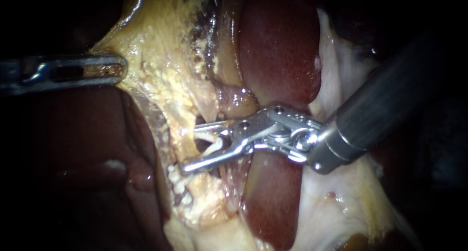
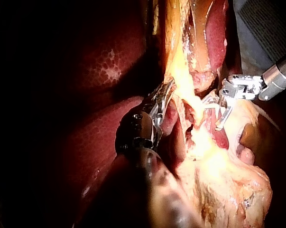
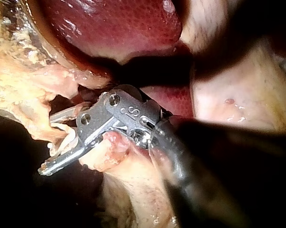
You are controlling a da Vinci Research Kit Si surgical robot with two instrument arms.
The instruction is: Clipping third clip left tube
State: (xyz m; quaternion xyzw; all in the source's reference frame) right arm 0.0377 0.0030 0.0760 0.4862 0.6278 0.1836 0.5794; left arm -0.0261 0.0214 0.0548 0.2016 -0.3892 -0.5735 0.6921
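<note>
Steel right tool (image 1: 190,149) agape astride pale stringy tube (image 1: 214,145); left tool (image 1: 118,68) tight on lumpy yellow fat (image 1: 161,61).

Right tool (image 1: 191,149) angled in, jaws apart — left tool (image 1: 121,68) lies level.

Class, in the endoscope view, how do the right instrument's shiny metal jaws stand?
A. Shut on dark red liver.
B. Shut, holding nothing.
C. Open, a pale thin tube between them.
C: a gap shows between the jaws of the silver right instrument, with the pale thin tube lying in it.
</note>
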